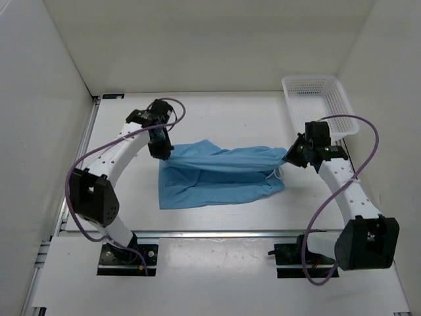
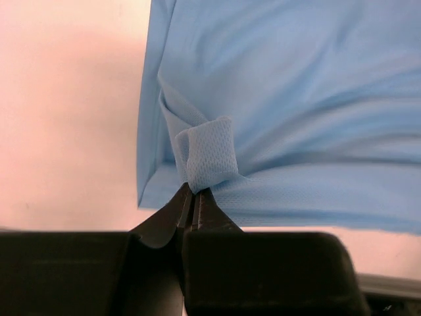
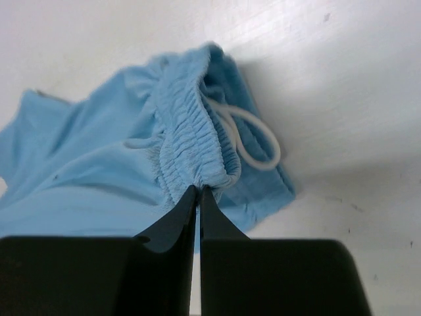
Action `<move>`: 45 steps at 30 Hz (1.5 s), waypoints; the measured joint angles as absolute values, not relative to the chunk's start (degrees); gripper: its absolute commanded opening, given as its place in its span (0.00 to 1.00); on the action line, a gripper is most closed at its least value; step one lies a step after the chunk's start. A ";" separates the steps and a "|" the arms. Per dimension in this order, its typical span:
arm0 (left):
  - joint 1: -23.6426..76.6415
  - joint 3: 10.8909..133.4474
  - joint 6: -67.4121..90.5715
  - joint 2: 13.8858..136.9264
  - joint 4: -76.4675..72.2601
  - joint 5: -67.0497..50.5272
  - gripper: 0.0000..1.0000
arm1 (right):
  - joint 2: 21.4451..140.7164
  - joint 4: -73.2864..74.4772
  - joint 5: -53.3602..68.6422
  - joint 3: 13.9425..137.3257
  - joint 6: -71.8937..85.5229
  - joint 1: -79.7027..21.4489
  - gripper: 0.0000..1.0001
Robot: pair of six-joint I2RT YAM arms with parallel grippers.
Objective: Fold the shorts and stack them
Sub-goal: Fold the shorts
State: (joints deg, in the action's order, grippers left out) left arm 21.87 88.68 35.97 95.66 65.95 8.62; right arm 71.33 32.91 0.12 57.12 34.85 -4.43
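The light blue shorts (image 1: 220, 176) lie across the middle of the table, their far edge lifted and stretched between both grippers. My left gripper (image 1: 161, 153) is shut on a pinched fold of the hem (image 2: 207, 158) at the shorts' far left corner. My right gripper (image 1: 287, 157) is shut on the gathered elastic waistband (image 3: 197, 148) at the far right corner. The white drawstring (image 3: 253, 135) hangs in a loop beside the waistband. The near part of the shorts rests flat on the table.
A white mesh basket (image 1: 319, 105) stands at the far right corner, just behind my right arm. White walls close in the table on the left, back and right. A metal rail runs along the near edge (image 1: 210, 232).
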 measured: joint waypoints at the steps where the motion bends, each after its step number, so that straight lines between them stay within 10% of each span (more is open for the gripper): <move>1: 21.87 85.36 36.45 93.73 65.73 7.99 0.10 | 69.65 32.82 -0.01 55.33 34.74 -5.63 0.00; 4: 22.44 74.87 38.74 89.03 63.92 5.93 0.11 | 66.63 33.45 -0.51 49.87 34.83 -8.14 0.04; 7: 23.94 64.40 41.36 85.34 62.15 3.33 0.50 | 66.39 34.54 -1.08 44.45 35.66 -8.82 0.70; 11: 25.76 55.90 43.53 83.09 61.25 0.05 0.61 | 66.65 36.67 -2.48 41.93 35.75 -8.82 0.93; 16: 25.15 55.70 44.58 82.17 62.17 1.28 0.54 | 67.48 36.40 -3.33 43.79 35.62 -8.36 0.95; 20: 23.66 56.45 44.95 79.55 61.58 2.57 0.84 | 69.08 35.77 -3.33 45.60 35.57 -6.81 0.97; 26: 20.82 51.83 45.25 81.60 56.21 1.43 0.87 | 70.65 33.87 1.06 44.23 35.75 -3.64 0.98; 31: 20.45 46.39 45.34 86.41 51.75 -1.63 0.61 | 71.83 30.30 6.20 39.99 37.39 -2.96 0.96; 34: 20.40 46.76 45.58 89.25 50.24 -3.95 0.24 | 74.74 26.87 9.41 37.58 38.72 -2.96 0.89; 37: 20.47 47.97 45.15 90.45 49.54 -4.91 0.10 | 77.84 23.70 12.47 36.91 40.01 -2.83 0.52; 39: 20.45 48.53 45.08 91.11 49.71 -5.17 0.10 | 79.09 21.98 13.26 36.38 40.75 -2.85 0.48; 45: 20.18 48.73 44.10 90.11 50.11 -4.86 0.64 | 78.04 20.45 14.02 35.88 41.36 -2.90 0.78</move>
